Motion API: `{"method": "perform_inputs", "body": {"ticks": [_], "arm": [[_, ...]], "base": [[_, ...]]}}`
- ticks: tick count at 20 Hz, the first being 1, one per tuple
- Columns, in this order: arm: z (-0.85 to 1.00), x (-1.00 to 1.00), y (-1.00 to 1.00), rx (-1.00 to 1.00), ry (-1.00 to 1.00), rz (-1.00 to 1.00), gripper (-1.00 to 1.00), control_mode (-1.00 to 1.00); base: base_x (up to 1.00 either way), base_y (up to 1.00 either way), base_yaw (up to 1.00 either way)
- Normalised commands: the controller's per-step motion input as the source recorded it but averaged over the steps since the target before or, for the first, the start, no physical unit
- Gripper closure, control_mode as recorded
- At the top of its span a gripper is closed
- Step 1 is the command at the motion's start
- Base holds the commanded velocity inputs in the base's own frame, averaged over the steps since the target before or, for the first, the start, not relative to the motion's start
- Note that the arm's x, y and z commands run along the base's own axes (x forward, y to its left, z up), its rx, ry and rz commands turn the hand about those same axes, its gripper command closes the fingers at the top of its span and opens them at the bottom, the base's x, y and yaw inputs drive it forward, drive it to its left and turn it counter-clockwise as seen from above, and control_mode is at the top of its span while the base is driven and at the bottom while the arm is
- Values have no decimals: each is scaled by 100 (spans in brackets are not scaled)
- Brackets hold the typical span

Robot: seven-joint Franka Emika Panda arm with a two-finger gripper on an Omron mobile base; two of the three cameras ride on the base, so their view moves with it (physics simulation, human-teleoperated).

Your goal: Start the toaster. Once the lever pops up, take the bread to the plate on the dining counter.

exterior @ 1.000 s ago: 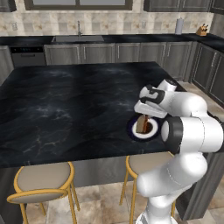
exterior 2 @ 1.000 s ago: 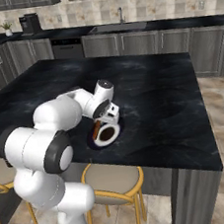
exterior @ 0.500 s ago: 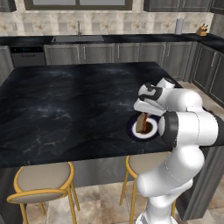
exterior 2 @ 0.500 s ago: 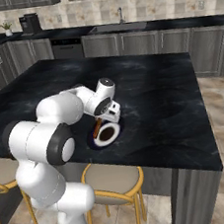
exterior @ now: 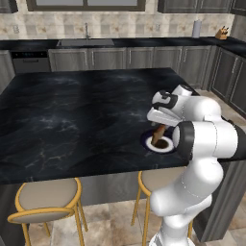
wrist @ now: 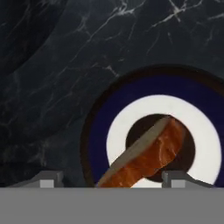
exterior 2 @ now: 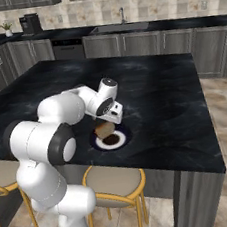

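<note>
**Operator:** Two fingertips, and they now stand well apart in my hand view, clear of the bread [wrist: 146, 159] on either side. A second ago the gripper [wrist: 113, 177] was clamped on that slice; I've just let the jaws go wide.

**Spotter:** Where is the slice?

**Operator:** Over the plate [wrist: 197, 122], tilted on edge, its lower end toward the white centre. From the right base camera the bread [exterior 2: 105, 130] sits just under the hand, right above the plate [exterior 2: 110, 140] on the dining counter [exterior 2: 153, 90]. I cannot tell whether it already touches the plate.

**Spotter:** So the delivery is done?

**Operator:** Nearly, I'd judge. The slice should topple flat onto the plate. My worry is it tipping over the blue rim, so I'd lift straight up and check.
</note>
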Motion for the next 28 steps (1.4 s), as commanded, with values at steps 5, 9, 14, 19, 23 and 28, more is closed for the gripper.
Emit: {"method": "perform_inputs", "body": {"ticks": [5, 9, 14, 19, 23, 28], "arm": [[0, -1, -27, 0, 0, 0, -100, -100], [0, -16, -35, 0, 0, 0, -100, -100], [5, -11, -17, -1, 0, 0, -100, -100], [28, 0, 0, -4, 0, -3, -100, -100], [42, 0, 0, -6, 0, -5, -100, -100], [50, -20, 5, -10, 0, -2, -100, -100]], "base": [[0, 0, 0], [0, 0, 0], [0, 0, 0], [0, 0, 0], [0, 0, 0], [0, 0, 0]]}}
